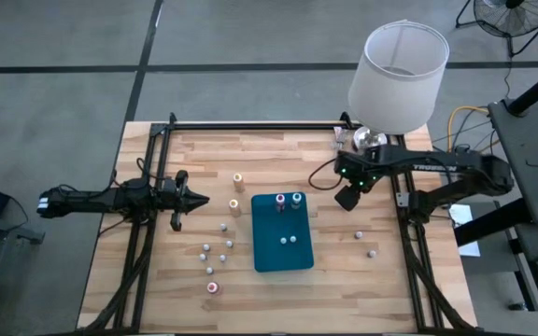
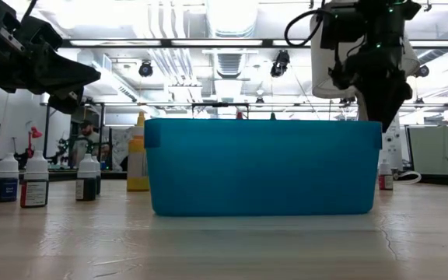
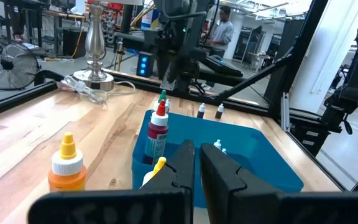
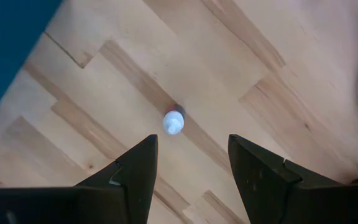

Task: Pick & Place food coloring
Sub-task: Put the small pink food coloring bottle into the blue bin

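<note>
The right gripper (image 4: 190, 165), fingers apart and empty, hangs directly above a white-capped food coloring bottle (image 4: 173, 121) standing on the wooden table (image 4: 278, 56). A clean pick probably means descending straight, cap centred between fingers. The left gripper (image 1: 197, 199), closed, waits apart. No label is legible.

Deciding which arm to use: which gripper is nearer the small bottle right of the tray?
Right. The right gripper hangs open above and just behind the bottle; the left gripper waits shut across the tray.

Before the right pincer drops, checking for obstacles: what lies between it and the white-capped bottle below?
Nothing: the right wrist view shows only bare wooden table between the open right pincer and the bottle.
</note>
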Controlling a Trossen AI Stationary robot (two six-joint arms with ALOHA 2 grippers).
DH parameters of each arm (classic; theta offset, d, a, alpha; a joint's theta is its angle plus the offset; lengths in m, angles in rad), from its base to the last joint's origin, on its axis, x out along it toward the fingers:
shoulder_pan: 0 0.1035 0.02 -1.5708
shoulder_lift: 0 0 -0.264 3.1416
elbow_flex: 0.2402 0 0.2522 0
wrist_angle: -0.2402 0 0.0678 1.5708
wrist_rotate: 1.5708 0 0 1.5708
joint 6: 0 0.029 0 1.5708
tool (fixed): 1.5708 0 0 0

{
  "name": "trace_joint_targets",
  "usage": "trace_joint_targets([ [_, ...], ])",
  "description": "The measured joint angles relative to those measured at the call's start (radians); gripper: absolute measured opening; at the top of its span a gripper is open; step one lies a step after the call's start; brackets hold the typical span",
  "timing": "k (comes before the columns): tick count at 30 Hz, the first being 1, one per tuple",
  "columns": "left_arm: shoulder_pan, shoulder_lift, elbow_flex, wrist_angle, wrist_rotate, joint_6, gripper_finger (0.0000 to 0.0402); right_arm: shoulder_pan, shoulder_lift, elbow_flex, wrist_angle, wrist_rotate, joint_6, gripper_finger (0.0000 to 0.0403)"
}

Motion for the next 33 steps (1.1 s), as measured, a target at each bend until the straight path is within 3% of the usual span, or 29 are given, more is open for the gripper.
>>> trace_joint_targets([
  [8,0.000,0.000,0.000,0.000,0.000,0.000,0.0000,0.020,0.031,-0.032,0.048,0.040,0.063,0.0187],
  [19,0.000,0.000,0.000,0.000,0.000,0.000,0.0000,0.042,0.033,-0.139,0.173,-0.009,0.091,0.0187],
  [33,0.000,0.000,0.000,0.000,0.000,0.000,0.0000,0.055,0.107,-0.145,0.227,-0.008,0.065,0.0187],
])
